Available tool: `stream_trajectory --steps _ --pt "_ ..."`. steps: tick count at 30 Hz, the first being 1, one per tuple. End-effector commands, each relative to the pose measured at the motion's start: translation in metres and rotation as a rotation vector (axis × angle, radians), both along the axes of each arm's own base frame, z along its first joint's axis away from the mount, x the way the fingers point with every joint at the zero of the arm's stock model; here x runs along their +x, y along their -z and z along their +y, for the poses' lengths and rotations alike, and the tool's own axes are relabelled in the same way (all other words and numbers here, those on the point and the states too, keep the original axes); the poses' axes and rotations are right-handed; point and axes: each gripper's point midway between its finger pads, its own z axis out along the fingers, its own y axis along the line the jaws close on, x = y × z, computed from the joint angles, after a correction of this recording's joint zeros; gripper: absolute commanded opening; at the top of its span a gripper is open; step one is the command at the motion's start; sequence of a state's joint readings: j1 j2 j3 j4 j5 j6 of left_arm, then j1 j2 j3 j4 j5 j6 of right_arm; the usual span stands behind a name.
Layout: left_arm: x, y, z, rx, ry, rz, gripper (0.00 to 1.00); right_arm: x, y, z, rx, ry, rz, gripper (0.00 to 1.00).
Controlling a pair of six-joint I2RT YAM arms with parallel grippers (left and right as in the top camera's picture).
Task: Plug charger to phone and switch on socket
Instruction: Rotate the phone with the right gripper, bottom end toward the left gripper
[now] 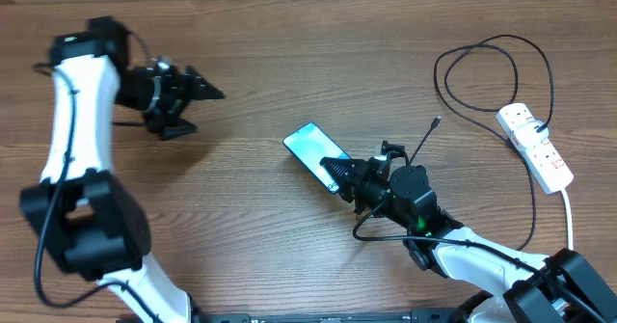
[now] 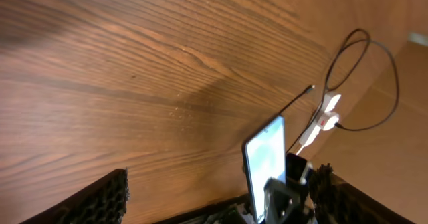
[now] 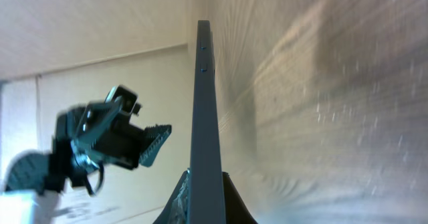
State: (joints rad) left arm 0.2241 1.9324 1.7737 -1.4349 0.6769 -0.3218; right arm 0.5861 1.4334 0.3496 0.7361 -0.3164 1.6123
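Phone (image 1: 308,147) edgewise inside right pincer (image 1: 336,173)

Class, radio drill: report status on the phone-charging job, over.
Left gripper open, empty. Right gripper shut on phone, at one end. Charger plug tip free, apart from phone. Nothing between them.

Teal-lit phone (image 1: 310,147) angled diagonally at mid-table. Black charger (image 1: 436,124) loops by the white socket (image 1: 536,147) at right, plug tip unplugged, near the phone.
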Motion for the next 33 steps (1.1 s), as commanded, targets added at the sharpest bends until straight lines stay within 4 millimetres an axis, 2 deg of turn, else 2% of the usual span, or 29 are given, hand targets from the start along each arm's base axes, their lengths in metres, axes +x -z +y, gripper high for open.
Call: stream_trajectory --steps 1,6,9,14,18,22,24,28,33 --pt "-0.013 -0.04 0.007 0.048 0.094 -0.177 0.85 -0.011 -0.014 0.013 0.158 -0.039 0.153 0.04" --pt "-0.035 -0.071 0.003 0.084 0.161 -0.278 0.93 -0.026 -0.015 0.029 0.252 -0.038 0.308 0.04" --pt "-0.048 -0.091 0.0 0.106 0.181 -0.339 0.93 -0.032 -0.024 0.039 0.272 -0.037 0.27 0.04" --pt "-0.076 -0.125 -0.007 0.148 0.203 -0.445 0.91 -0.038 -0.058 0.055 0.362 -0.037 0.148 0.04" --pt "-0.099 -0.148 -0.011 0.196 0.201 -0.524 0.93 -0.044 -0.075 0.062 0.412 -0.043 0.099 0.04" --pt "-0.122 -0.167 -0.016 0.227 0.199 -0.59 0.96 -0.051 -0.096 0.073 0.457 -0.087 0.066 0.04" --pt "-0.134 -0.176 -0.019 0.241 0.197 -0.623 1.0 -0.055 -0.113 0.083 0.49 -0.119 0.056 0.04" --pt "-0.15 -0.178 -0.015 0.295 0.177 -0.619 1.0 -0.054 -0.132 0.096 0.502 -0.147 0.042 0.04" --pt "-0.161 -0.169 -0.002 0.377 0.146 -0.547 1.0 -0.043 -0.113 0.111 0.386 -0.138 0.06 0.04"
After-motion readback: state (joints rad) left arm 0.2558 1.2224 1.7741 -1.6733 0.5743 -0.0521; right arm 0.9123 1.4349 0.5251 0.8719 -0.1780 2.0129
